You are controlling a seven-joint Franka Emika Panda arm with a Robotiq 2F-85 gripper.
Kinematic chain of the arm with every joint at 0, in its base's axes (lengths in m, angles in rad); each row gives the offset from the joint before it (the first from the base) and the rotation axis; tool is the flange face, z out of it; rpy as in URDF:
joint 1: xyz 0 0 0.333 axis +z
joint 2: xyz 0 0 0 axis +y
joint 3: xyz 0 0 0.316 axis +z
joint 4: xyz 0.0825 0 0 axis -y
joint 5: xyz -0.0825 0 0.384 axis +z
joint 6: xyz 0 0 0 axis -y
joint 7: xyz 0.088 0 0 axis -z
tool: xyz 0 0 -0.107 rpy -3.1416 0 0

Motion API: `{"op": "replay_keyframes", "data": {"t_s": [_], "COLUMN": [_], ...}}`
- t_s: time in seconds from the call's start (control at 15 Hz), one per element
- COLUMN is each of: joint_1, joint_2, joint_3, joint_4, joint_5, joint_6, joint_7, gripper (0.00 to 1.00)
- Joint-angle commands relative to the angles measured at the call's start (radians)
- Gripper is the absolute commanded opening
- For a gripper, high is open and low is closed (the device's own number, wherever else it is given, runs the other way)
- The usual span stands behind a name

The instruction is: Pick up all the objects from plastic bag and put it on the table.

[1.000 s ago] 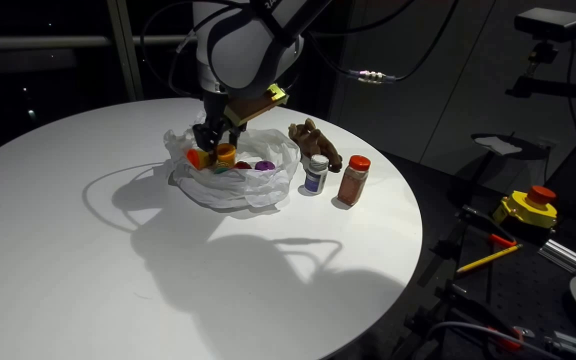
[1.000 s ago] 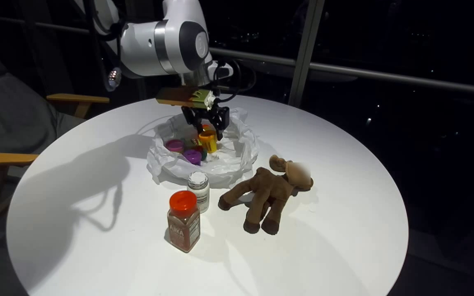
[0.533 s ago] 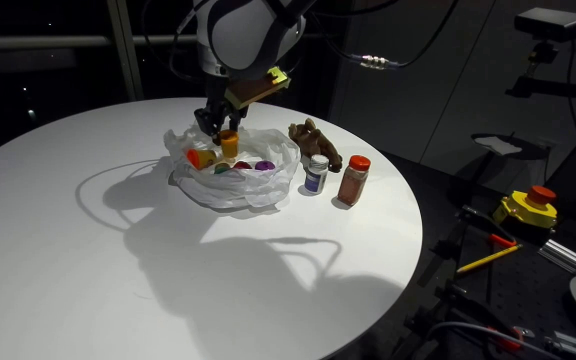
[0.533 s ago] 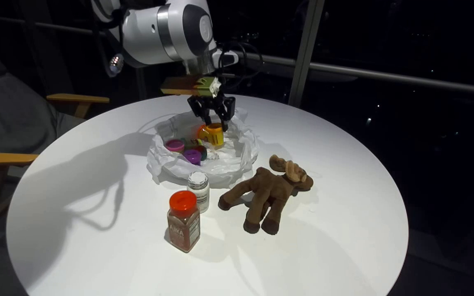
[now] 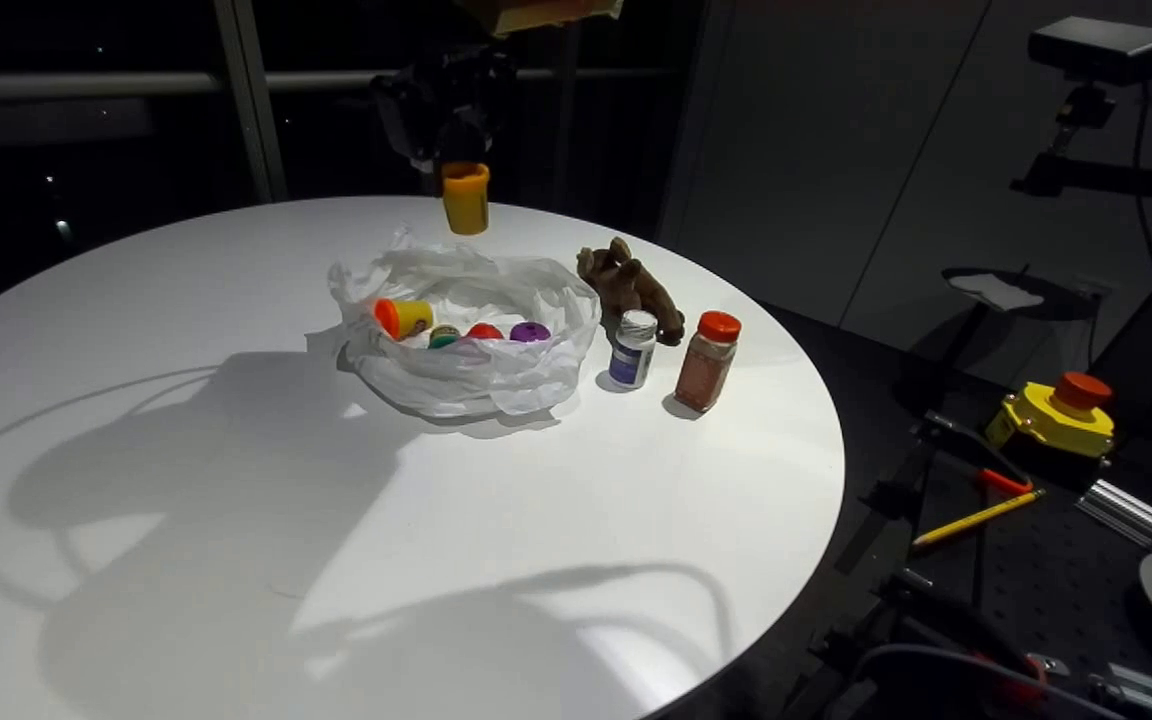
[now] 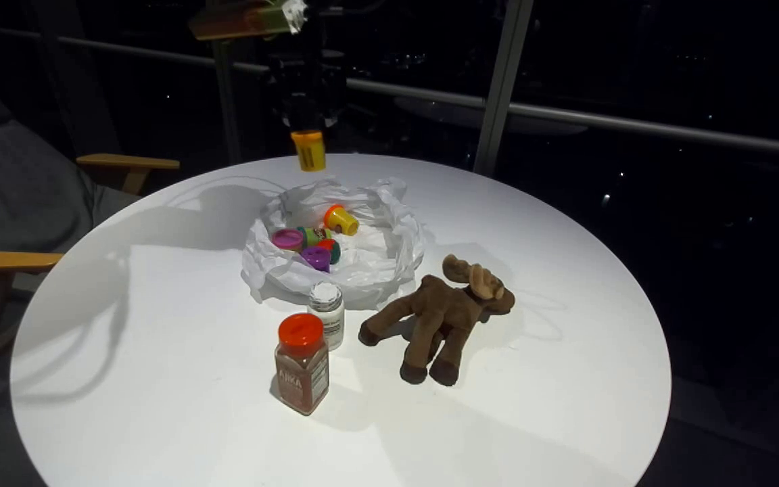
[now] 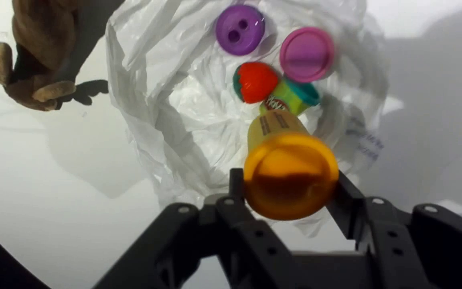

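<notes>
Hand (image 7: 291, 188) is clamped on a yellow tub (image 6: 310, 152), one finger on each side of its orange lid, so that tub sits right between the tips. Both are up in the air above the plastic bag (image 5: 456, 388), well apart from it. Pose-wise, it comes in from the top edge in both exterior views with the fingers pointing down, and the tub hangs lid-up, leaning just a bit.

Quick headcount inside the bag, I get five: a second yellow tub (image 6: 343, 222) tipped on its side, one pink-lidded tub (image 7: 306, 55), one green tub (image 7: 292, 95) also on its side, one red piece (image 7: 258, 82) with a green end, and one purple thing (image 7: 240, 30) with two holes in the top. Red piece is right by the green tub, can't tell if they touch.

Out on the tabletop (image 6: 180, 419): one brown plush moose (image 6: 437, 311) lying near the bag, plus one white bottle (image 6: 327, 318) and one red-capped jar (image 6: 303, 379), both upright, just beside each other.
</notes>
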Motion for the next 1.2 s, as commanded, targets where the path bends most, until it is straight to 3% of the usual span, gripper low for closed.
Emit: {"op": "replay_keyframes", "data": {"t_s": [0.0, 0.2, 0.47, 0.8, 1.13], "joint_1": [0.006, 0.015, 0.06, 0.115, 0.167], "joint_2": [-0.187, -0.199, -0.14, -0.028, 0.054], "joint_3": [0.098, 0.188, 0.244, 0.221, 0.14], "joint_4": [-0.226, -0.332, -0.407, -0.388, -0.359], "joint_5": [0.012, 0.057, 0.043, 0.037, 0.008], "joint_6": [-0.018, 0.041, 0.215, 0.356, 0.417], "joint_7": [0.001, 0.023, 0.099, 0.154, 0.174], "gripper": [0.28, 0.28, 0.28, 0.28, 0.28]}}
